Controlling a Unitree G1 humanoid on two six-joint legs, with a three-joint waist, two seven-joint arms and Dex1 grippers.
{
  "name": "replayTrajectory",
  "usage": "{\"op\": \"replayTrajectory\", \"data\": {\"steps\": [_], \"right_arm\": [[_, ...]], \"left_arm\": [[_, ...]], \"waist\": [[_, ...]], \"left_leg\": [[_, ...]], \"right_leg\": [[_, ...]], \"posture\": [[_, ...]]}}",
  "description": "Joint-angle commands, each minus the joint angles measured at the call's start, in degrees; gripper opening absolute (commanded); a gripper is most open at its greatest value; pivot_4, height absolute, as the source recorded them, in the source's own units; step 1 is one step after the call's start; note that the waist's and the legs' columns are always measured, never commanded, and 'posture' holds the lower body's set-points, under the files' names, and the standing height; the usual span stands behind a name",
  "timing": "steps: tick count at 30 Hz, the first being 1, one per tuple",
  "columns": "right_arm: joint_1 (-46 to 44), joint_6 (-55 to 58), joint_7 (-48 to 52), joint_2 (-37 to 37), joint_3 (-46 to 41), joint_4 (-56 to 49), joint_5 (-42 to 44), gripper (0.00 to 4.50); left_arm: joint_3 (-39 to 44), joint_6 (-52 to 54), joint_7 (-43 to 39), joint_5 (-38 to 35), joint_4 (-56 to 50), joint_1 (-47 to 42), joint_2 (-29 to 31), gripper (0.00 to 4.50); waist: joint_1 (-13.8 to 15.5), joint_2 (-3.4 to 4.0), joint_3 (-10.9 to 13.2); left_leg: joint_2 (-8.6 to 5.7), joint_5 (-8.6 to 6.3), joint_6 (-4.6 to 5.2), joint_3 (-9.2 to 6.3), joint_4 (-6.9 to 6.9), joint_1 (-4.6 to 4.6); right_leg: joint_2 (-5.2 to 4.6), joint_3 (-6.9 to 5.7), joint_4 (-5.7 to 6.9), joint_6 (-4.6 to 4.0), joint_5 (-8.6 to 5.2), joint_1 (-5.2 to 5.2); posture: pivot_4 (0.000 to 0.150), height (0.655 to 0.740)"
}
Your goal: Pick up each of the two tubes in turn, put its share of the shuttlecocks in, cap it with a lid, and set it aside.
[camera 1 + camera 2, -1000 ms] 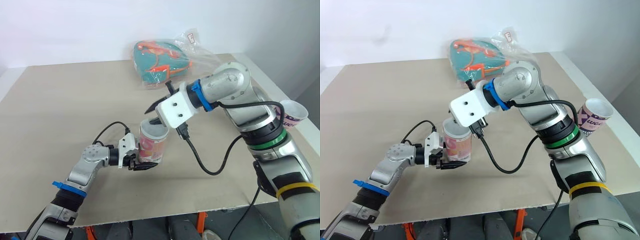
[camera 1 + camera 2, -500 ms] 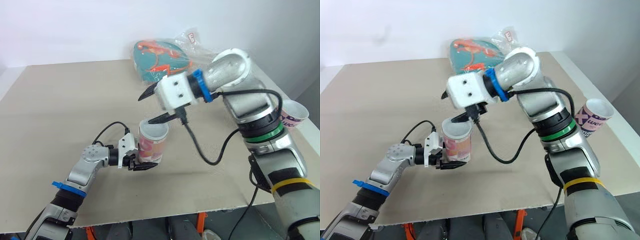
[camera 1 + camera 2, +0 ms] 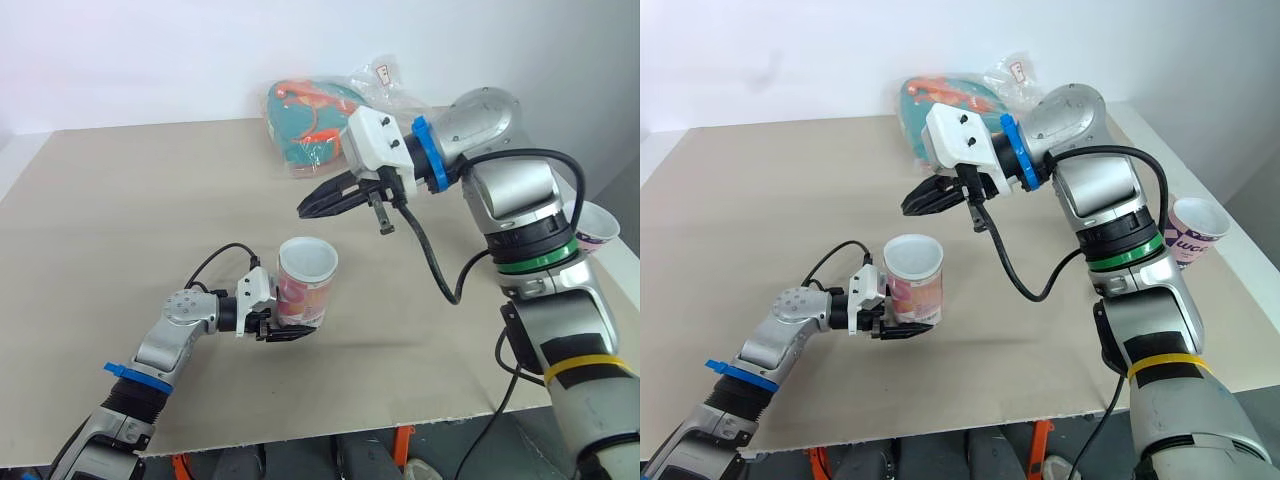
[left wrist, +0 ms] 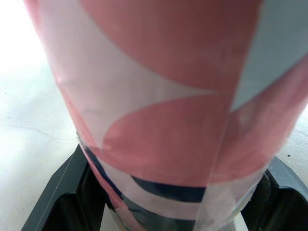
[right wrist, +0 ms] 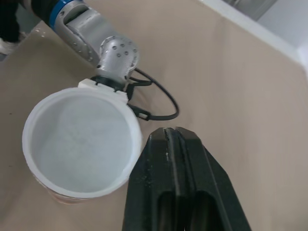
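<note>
We grip the tube (image 3: 305, 285) low by its base in our left pincer (image 3: 293, 327), judging it light and easily crushed, while our right pincer (image 3: 306, 209) hovers clenched, empty.

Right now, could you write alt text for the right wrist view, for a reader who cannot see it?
The right end effector, black fingers shut, hangs over a tan table beside a tube seen from above, its top a white ring. The grey left arm meets the tube's side, a black cable looping nearby.
</note>
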Motion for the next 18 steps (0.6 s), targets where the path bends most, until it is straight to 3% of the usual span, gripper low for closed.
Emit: {"op": "replayTrajectory", "data": {"steps": [1,7,18], "right_arm": [[-0.44,1.67,2.56,-0.45,-0.39,-2.17,2.08,0.07],[-0.21,4.15,4.43,-0.30,3.74,-4.34,1.28,0.07],[0.40,6.60,5.12,-4.81,8.85,-9.09,11.30,0.07]], "left_arm": [[-0.60,0.86,0.03,1.22,0.76,0.99,0.78,3.08],[-0.59,0.68,0.16,1.36,1.07,0.90,0.77,3.08],[-0.49,0.84,0.47,1.27,0.64,1.39,0.86,3.08]], "waist": [[0.00,0.00,0.00],[0.00,0.00,0.00],[0.00,0.00,0.00]], "left_leg": [[0.00,0.00,0.00,0.00,0.00,0.00],[0.00,0.00,0.00,0.00,0.00,0.02],[0.00,0.00,0.00,-0.01,0.00,-0.03]], "right_leg": [[0.00,0.00,0.00,0.00,0.00,0.00],[0.01,0.00,0.00,0.00,0.00,-0.01],[0.00,-0.01,0.00,0.00,0.00,-0.03]], "posture": [[0.150,0.7387],[0.150,0.7387],[0.150,0.7387]]}}
